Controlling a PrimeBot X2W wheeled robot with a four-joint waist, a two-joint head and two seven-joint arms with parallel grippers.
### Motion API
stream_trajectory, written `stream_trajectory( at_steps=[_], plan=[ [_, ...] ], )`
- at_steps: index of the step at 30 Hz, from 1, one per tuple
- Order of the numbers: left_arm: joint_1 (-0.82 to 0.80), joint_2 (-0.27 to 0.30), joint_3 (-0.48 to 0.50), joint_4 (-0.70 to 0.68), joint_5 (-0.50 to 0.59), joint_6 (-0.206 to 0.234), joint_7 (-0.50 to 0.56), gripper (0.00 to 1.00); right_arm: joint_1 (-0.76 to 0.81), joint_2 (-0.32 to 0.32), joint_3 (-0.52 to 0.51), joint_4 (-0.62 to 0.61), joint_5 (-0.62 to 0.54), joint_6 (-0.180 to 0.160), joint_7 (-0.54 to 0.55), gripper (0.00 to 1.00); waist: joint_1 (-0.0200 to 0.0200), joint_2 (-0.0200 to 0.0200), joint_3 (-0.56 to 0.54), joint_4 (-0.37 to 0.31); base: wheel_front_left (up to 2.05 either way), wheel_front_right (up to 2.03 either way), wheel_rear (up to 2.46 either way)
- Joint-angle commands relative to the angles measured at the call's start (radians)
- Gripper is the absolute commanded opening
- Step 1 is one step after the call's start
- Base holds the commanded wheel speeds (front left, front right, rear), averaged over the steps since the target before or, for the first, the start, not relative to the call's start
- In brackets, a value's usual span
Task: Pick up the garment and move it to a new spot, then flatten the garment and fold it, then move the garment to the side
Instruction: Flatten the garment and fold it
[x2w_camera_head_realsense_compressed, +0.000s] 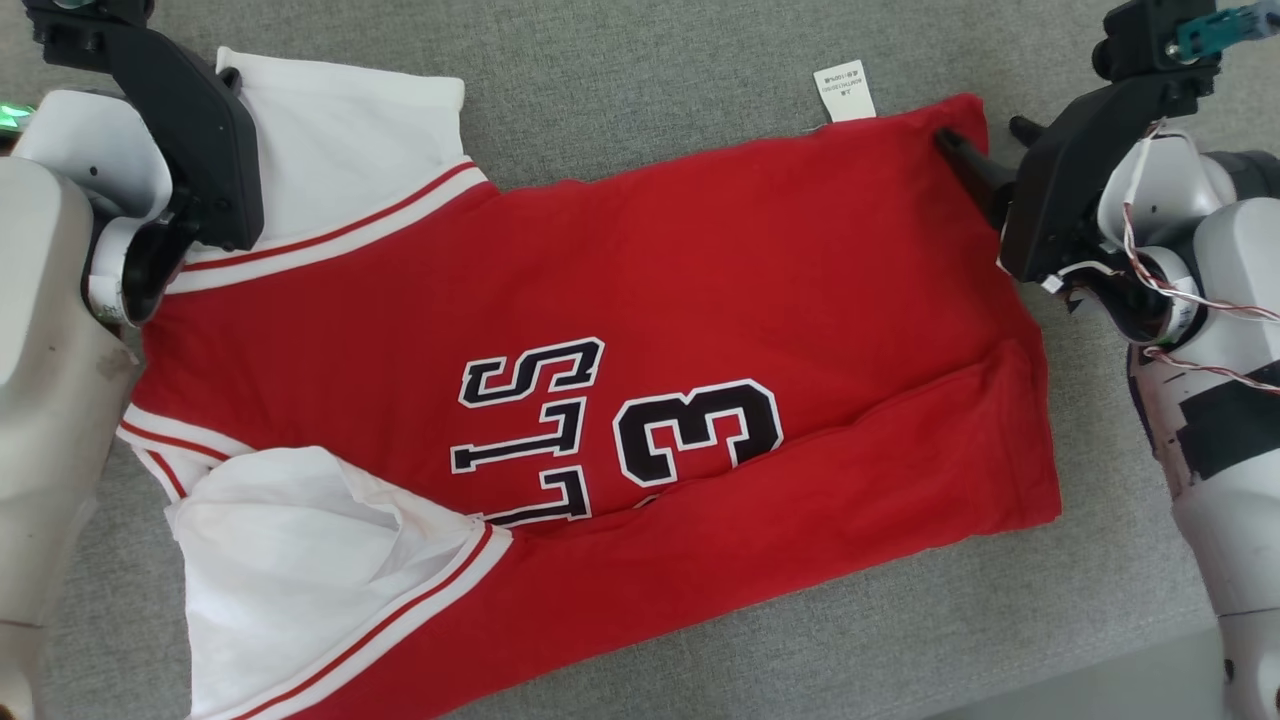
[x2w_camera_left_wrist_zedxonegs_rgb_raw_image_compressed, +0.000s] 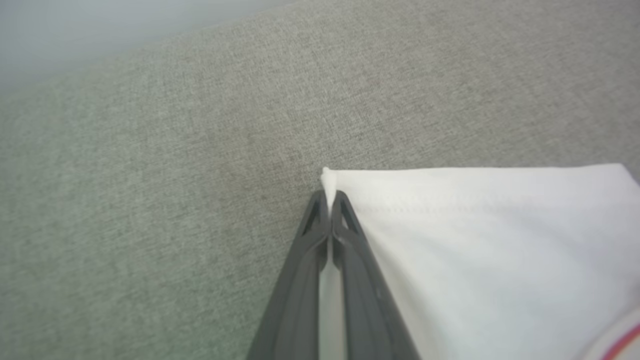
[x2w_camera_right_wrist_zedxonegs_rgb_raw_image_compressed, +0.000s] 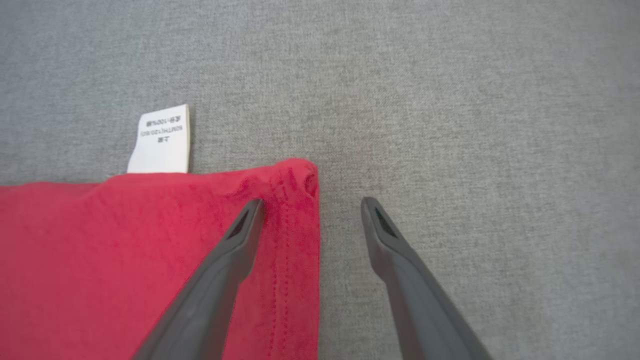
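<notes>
The garment (x2w_camera_head_realsense_compressed: 700, 300) is a red jersey with white sleeves and black-and-white lettering, spread sideways over the grey cloth surface (x2w_camera_head_realsense_compressed: 650, 90). Its lower edge is folded up over the front. My left gripper (x2w_camera_left_wrist_zedxonegs_rgb_raw_image_compressed: 328, 195) is shut on the corner of the far white sleeve (x2w_camera_left_wrist_zedxonegs_rgb_raw_image_compressed: 500, 240), at the top left of the head view. My right gripper (x2w_camera_right_wrist_zedxonegs_rgb_raw_image_compressed: 311, 202) stands open at the far hem corner (x2w_camera_right_wrist_zedxonegs_rgb_raw_image_compressed: 300, 175): one finger lies over the red cloth, the other over bare grey surface. In the head view the right gripper (x2w_camera_head_realsense_compressed: 985, 135) sits at the jersey's top right corner.
A white care label (x2w_camera_head_realsense_compressed: 845, 90) sticks out from the hem onto the grey surface, and it appears as the label (x2w_camera_right_wrist_zedxonegs_rgb_raw_image_compressed: 161, 140) left of my right fingers. The surface's front edge (x2w_camera_head_realsense_compressed: 1130, 660) runs across the lower right. Bare grey cloth lies beyond the jersey.
</notes>
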Motion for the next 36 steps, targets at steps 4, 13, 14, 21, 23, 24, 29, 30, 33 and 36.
stream_trajectory(
  at_steps=[4, 13, 14, 21, 23, 24, 29, 30, 33, 36],
  plan=[
    [0.055, 0.036, -0.001, -0.004, -0.004, 0.019, 0.032, 0.0, 0.003, -0.038, 0.014, -0.033, -0.015, 0.0, -0.021, 1.0, 0.0, -0.0001, 0.006, 0.002, 0.0, 0.0, 0.0],
    [0.07, 0.047, -0.005, -0.054, -0.017, 0.031, 0.054, 0.0, -0.061, -0.07, 0.129, -0.025, 0.006, 0.0, 0.045, 1.0, 0.0, -0.0001, 0.019, 0.014, 0.0, 0.0, 0.0],
    [0.072, 0.049, -0.009, -0.058, -0.013, 0.03, 0.056, 0.0, -0.065, -0.072, 0.143, -0.018, 0.009, 0.0, 0.051, 1.0, 0.0, -0.0001, 0.019, 0.016, 0.0, 0.0, 0.0],
    [0.066, 0.046, -0.015, -0.083, -0.017, 0.034, 0.05, 0.0, -0.098, -0.099, 0.22, 0.031, 0.021, 0.0, 0.046, 0.0, 0.0, -0.0001, 0.031, 0.025, 0.0, 0.0, 0.0],
    [0.068, 0.046, -0.013, -0.088, -0.011, 0.04, 0.027, 0.0, -0.105, -0.101, 0.224, 0.041, 0.025, 0.0, 0.022, 0.0, 0.0, -0.0001, 0.03, 0.027, 0.0, 0.0, 0.0],
    [0.071, 0.044, -0.01, -0.093, -0.007, 0.045, 0.007, 0.0, -0.104, -0.102, 0.223, 0.045, 0.024, 0.0, 0.006, 0.0, 0.0, -0.0001, 0.026, 0.03, 0.0, 0.0, 0.0],
    [0.103, 0.024, 0.005, -0.114, 0.004, 0.066, -0.111, 0.0, -0.082, -0.099, 0.208, 0.061, 0.031, -0.001, -0.073, 0.0, 0.0, -0.0001, 0.003, 0.047, 0.0, 0.0, 0.0],
    [0.116, 0.018, 0.006, -0.123, 0.013, 0.077, -0.153, 0.0, -0.074, -0.103, 0.205, 0.064, 0.026, -0.001, -0.096, 0.0, 0.0, -0.0001, -0.006, 0.055, 0.0, 0.0, 0.0],
    [0.172, -0.002, 0.015, -0.149, 0.024, 0.1, -0.285, 0.0, -0.039, -0.106, 0.187, 0.075, 0.023, -0.001, -0.167, 0.0, 0.0, -0.0001, -0.04, 0.074, 0.0, 0.0, 0.0],
    [0.24, -0.026, 0.03, -0.179, 0.024, 0.117, -0.417, 0.0, 0.009, -0.109, 0.162, 0.077, 0.03, -0.001, -0.236, 0.0, 0.0, -0.0001, -0.078, 0.1, 0.0, 0.0, 0.0]
  ],
)
